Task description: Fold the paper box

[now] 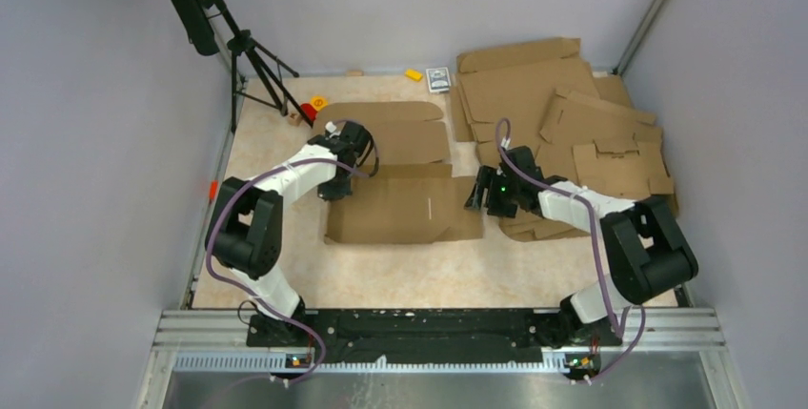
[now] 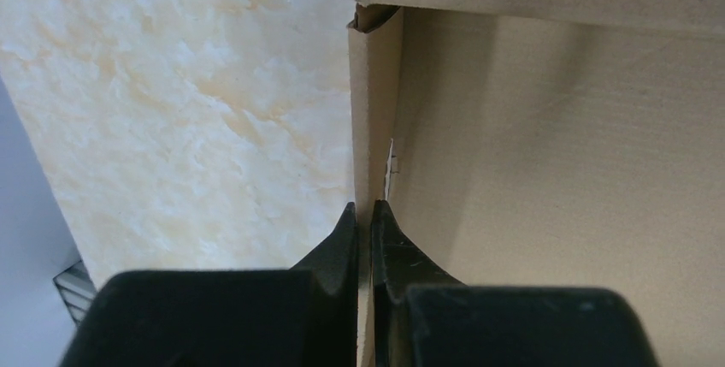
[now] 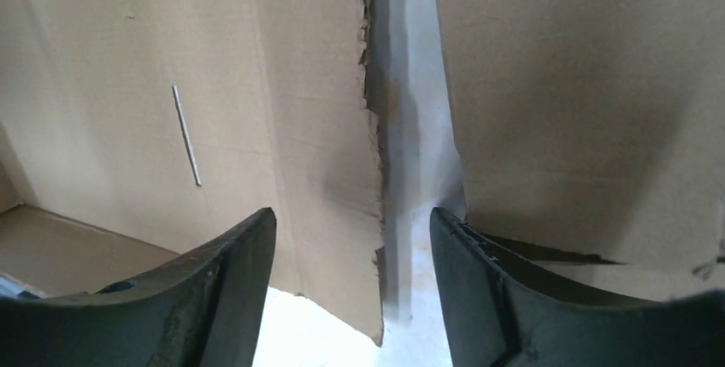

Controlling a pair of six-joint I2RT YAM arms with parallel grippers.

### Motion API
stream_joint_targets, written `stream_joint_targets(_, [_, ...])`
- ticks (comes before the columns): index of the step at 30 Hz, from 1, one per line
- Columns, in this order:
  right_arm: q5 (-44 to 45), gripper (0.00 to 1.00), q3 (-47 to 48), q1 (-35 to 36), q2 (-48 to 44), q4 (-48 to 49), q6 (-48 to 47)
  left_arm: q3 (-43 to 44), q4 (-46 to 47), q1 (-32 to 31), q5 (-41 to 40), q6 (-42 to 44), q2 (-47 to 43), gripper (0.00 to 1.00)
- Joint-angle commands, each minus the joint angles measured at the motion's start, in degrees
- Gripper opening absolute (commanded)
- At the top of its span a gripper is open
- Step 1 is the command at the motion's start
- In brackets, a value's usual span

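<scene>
- Left gripper: nearest the left wrist lens. Black fingers are drawn almost together, pinching the thin edge of a raised side flap. Only this view shows the pinch, and a short slit beside the flap's fold.
- Right gripper: jaws spread wide, holding nothing, over a ragged cardboard edge. This view shows that ragged edge, a narrow strip of pale table beside it, and a thin slit in the panel to the left.
- Paper box: brown corrugated blank, mid-table, mostly flat between the two grippers. Its long axis runs left to right in the top view, with the left end at the left gripper.
- Cardboard blanks: loose pile, far right.
- Tripod: far left corner.
- Table: marbled beige.
- Writing: none legible.
</scene>
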Motion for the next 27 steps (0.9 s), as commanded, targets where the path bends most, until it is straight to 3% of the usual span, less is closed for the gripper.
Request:
stream_joint_targets(1, [-6.54,0.62,2.59,-2.53,3.35,5.70,-1.08,-1.47,2.27,0.11,2.84,-0.37,-1.27,0.00])
stream_joint_targets(7, [-9.37,0.39,2.22,-4.10,3.39,7.03,-1.82,-1.82,1.63,0.13,5.06,-0.70,-0.55,0.00])
stream_joint_targets(12, [-11.61,0.07,2.08,-4.08,1.45,6.41,-3.76,-3.17,1.44,0.14,5.98,-1.80,-1.74,0.04])
stream_joint_targets(20, [-11.43,0.05,3.03,-4.04,-3.88,1.61,-7.39,-6.73,3.36,0.18,12.03,-2.02,-5.28,0.08])
stream_joint_targets(24, [-10.56,0.05,4.24,-4.06,-5.11,-1.07,-8.89,-7.00,2.30,0.12,12.14,-2.19,-6.19,0.21])
stream_joint_targets(27, [-9.95,0.01,4.50,-4.02,-5.53,-3.03,-10.79,-7.19,1.41,0.10,12.06,-2.73,-7.81,0.42])
